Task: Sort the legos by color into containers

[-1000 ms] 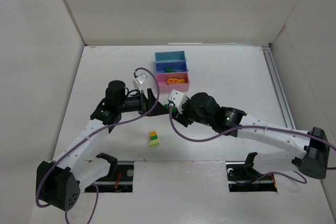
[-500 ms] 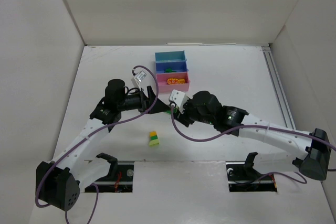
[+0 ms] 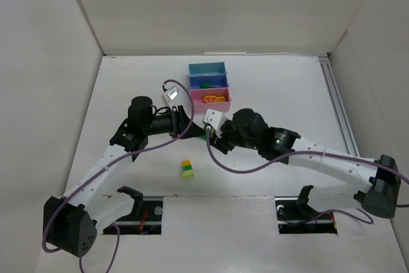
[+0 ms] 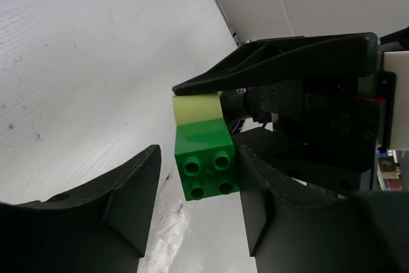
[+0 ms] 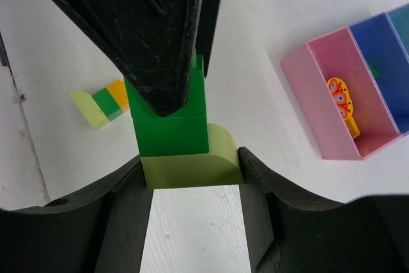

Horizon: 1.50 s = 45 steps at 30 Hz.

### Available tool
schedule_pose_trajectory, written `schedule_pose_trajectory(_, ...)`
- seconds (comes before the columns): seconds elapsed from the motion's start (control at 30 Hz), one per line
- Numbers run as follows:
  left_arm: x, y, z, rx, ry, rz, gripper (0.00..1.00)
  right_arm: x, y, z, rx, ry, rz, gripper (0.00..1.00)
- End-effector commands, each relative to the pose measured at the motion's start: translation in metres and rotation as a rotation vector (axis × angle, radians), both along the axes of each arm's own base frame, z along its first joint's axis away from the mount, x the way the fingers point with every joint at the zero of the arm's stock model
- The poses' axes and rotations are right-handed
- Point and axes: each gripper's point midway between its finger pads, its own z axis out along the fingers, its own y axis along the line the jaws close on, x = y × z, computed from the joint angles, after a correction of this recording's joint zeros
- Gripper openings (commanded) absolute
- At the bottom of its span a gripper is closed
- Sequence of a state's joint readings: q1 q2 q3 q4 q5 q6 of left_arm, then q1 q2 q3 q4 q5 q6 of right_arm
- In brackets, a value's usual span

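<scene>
Between the two arms hangs a stack of three legos: two dark green bricks (image 4: 204, 158) joined to a light green one (image 5: 188, 167). My right gripper (image 5: 192, 165) is shut on the light green brick. My left gripper (image 4: 198, 177) straddles a dark green brick (image 5: 167, 132); one finger touches it and a small gap shows at the other. In the top view both grippers meet at this stack (image 3: 202, 134). The containers stand behind: teal (image 3: 207, 68), blue (image 3: 208, 81) and pink (image 3: 211, 98) trays.
A loose stack of light green, dark green and yellow bricks (image 3: 186, 169) lies on the table in front of the grippers, also in the right wrist view as that stack (image 5: 102, 101). The pink tray (image 5: 303, 107) holds an orange piece (image 5: 342, 97); the blue tray holds something green.
My left gripper's jaws have narrowed from wide open to close around a dark green brick. Both arms have shifted only slightly.
</scene>
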<state>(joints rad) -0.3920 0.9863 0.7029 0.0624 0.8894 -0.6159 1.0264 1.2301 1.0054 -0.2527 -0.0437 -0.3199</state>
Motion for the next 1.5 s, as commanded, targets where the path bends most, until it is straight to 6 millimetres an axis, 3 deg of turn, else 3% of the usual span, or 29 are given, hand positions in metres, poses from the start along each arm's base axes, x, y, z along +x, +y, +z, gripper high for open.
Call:
schedule_pose_trajectory(0.0,-0.002,-0.005,0.022,-0.042,-0.081,-0.045,0.46,0.012,0.012,0.034,0.091,-0.059,0.004,0.20)
schedule_pose_trajectory(0.07,-0.001,-0.005,0.026,-0.045,-0.090,-0.045,0.32,0.014,0.010,0.034,0.093,-0.056,0.003,0.20)
schedule_pose_trajectory(0.17,0.000,-0.004,0.032,-0.048,-0.108,-0.034,0.20,0.017,0.007,0.029,0.085,-0.052,-0.008,0.20)
schedule_pose_trajectory(0.23,0.000,-0.003,0.033,-0.045,-0.111,-0.020,0.17,0.018,0.000,0.019,0.063,-0.038,-0.020,0.20)
schedule_pose_trajectory(0.27,0.002,-0.002,0.033,-0.035,-0.113,-0.011,0.13,0.021,-0.004,0.024,0.072,-0.045,-0.032,0.20)
schedule_pose_trajectory(0.57,0.020,0.016,0.029,0.051,-0.108,0.092,0.09,0.021,-0.031,-0.008,0.006,0.018,-0.097,0.20)
schedule_pose_trajectory(0.73,0.022,0.015,0.033,0.054,-0.116,0.090,0.09,0.023,-0.036,-0.006,0.032,0.025,-0.128,0.21)
schedule_pose_trajectory(0.83,0.041,0.022,0.025,0.108,-0.087,0.194,0.09,0.045,-0.046,0.006,0.059,0.000,-0.254,0.23)
schedule_pose_trajectory(0.87,0.048,0.025,0.017,0.132,-0.060,0.234,0.09,0.052,-0.047,0.001,0.051,0.014,-0.274,0.23)
schedule_pose_trajectory(0.93,0.069,0.035,0.013,0.174,-0.046,0.349,0.09,0.077,-0.057,0.007,0.066,0.020,-0.372,0.23)
schedule_pose_trajectory(0.97,0.074,0.040,0.012,0.197,-0.042,0.390,0.09,0.085,-0.058,-0.004,0.050,0.067,-0.409,0.23)
schedule_pose_trajectory(1.03,0.091,0.053,0.009,0.238,-0.028,0.513,0.09,0.105,-0.065,-0.004,0.050,0.086,-0.486,0.23)
schedule_pose_trajectory(1.07,0.096,0.058,0.009,0.255,-0.028,0.546,0.09,0.119,-0.068,0.008,0.069,0.080,-0.524,0.23)
schedule_pose_trajectory(1.1,0.100,0.062,0.008,0.269,-0.033,0.578,0.09,0.129,-0.068,-0.001,0.055,0.105,-0.568,0.23)
schedule_pose_trajectory(1.13,0.109,0.073,0.011,0.289,-0.036,0.656,0.09,0.137,-0.069,0.003,0.056,0.092,-0.608,0.23)
schedule_pose_trajectory(1.17,0.113,0.078,0.015,0.294,-0.037,0.698,0.09,0.152,-0.070,0.019,0.087,0.069,-0.649,0.23)
schedule_pose_trajectory(1.2,0.114,0.084,0.011,0.317,-0.031,0.728,0.09,0.163,-0.072,0.009,0.074,0.093,-0.694,0.23)
schedule_pose_trajectory(1.27,0.121,0.096,0.012,0.348,-0.040,0.798,0.09,0.181,-0.071,0.010,0.084,0.101,-0.742,0.23)
schedule_pose_trajectory(1.3,0.123,0.098,0.010,0.362,-0.032,0.808,0.10,0.197,-0.069,0.029,0.127,0.091,-0.765,0.23)
schedule_pose_trajectory(1.33,0.125,0.099,0.014,0.360,-0.040,0.818,0.10,0.206,-0.064,0.011,0.093,0.129,-0.795,0.23)
schedule_pose_trajectory(1.37,0.129,0.099,0.004,0.382,-0.022,0.822,0.10,0.218,-0.068,0.011,0.091,0.127,-0.839,0.23)
schedule_pose_trajectory(1.4,0.131,0.100,0.004,0.393,-0.016,0.830,0.10,0.234,-0.065,0.031,0.134,0.106,-0.867,0.23)
schedule_pose_trajectory(1.43,0.133,0.099,0.005,0.393,-0.016,0.830,0.10,0.244,-0.059,0.007,0.084,0.138,-0.885,0.23)
schedule_pose_trajectory(1.47,0.136,0.098,-0.003,0.409,0.000,0.826,0.10,0.254,-0.060,0.004,0.078,0.144,-0.910,0.23)
